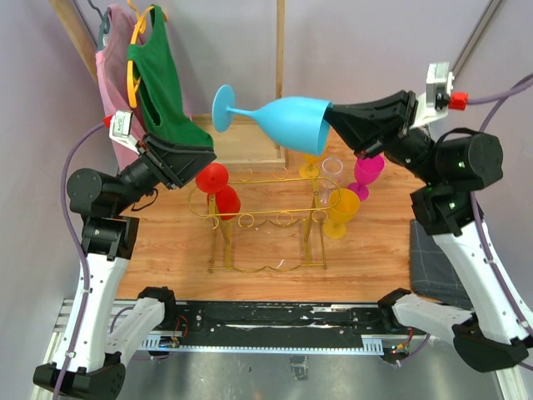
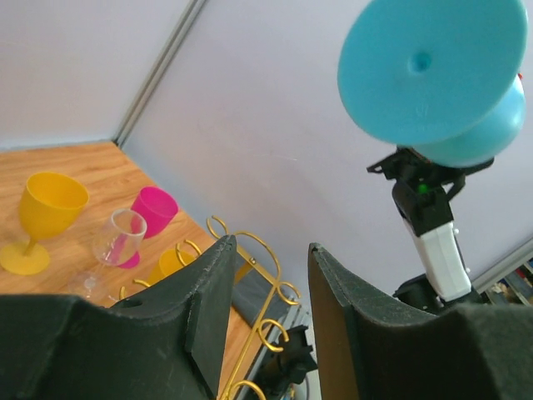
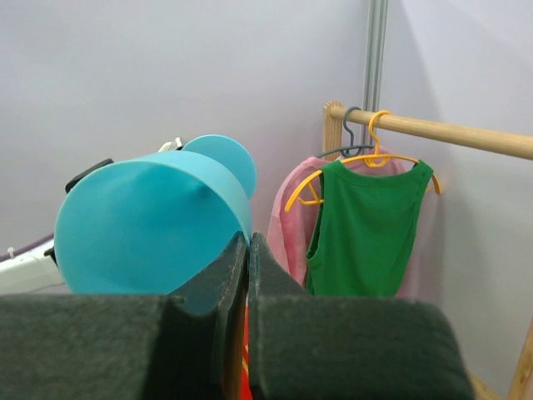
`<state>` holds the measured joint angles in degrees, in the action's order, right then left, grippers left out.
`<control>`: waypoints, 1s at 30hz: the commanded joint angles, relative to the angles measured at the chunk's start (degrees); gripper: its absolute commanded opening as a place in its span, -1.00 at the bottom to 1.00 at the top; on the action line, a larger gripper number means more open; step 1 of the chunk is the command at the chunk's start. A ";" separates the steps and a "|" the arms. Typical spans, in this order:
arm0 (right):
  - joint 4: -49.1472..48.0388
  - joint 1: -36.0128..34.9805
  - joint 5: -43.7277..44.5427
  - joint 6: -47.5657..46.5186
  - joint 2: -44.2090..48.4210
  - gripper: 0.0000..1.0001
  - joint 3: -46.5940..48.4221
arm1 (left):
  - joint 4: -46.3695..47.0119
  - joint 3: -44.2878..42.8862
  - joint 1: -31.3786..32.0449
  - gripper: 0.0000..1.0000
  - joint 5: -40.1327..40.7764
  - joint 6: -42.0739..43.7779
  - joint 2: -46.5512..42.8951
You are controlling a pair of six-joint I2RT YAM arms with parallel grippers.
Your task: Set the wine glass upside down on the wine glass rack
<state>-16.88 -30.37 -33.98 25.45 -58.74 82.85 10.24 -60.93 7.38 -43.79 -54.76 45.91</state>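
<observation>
Two arms: both were raised around the wine glass rack (image 1: 266, 213), the left one at its left end and the right one over its right end.
Wine glass: a blue wine glass (image 1: 287, 121) was in the air above the rack's rear rail, lying on its side, clear of the wire, with its foot pointing towards the rack's left end.
Right gripper: the right gripper (image 1: 337, 117) was clamped on the bowl's rim, and in the wrist view its fingers (image 3: 237, 275) were pressed nearly together with the thin wall between them.
Left gripper: the left gripper (image 1: 196, 162) was spread apart and empty, just beyond the rack's left end.
Already hung: a red glass (image 1: 218, 187) hung foot-up at the rack's left end.
Beside the rack: a yellow glass (image 1: 341, 208), a pink glass (image 1: 366, 171) and a clear glass (image 1: 331, 169) stood upright at its right end.
Handling: the glass looked like moulded plastic, so probably light, stiff and not brittle, but smooth enough to slip or swivel in a rim pinch.
Where to hold: the rim grip seemed sound, since it left stem and foot free.
Next move, as judged: turn the foot uppermost, then slide the stem between the rails so the foot rests on the wire.
Risk: the thin-legged rack could shift if bumped.
</observation>
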 commanded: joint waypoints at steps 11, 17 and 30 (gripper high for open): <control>-32.86 16.87 -16.35 37.96 -20.10 -0.99 10.97 | 1.98 0.22 0.27 -0.09 -2.03 -1.07 -0.13; -56.13 20.62 -16.39 59.65 -26.41 -0.98 10.09 | 8.30 2.26 0.28 -0.09 -3.26 -5.26 0.26; -71.51 19.41 -17.77 70.02 -26.88 -0.98 3.04 | 49.22 7.96 0.28 -0.08 -4.98 -37.99 7.08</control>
<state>-81.06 -9.76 -50.00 92.66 -87.50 88.29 39.55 -54.19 7.38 -48.12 -77.73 51.33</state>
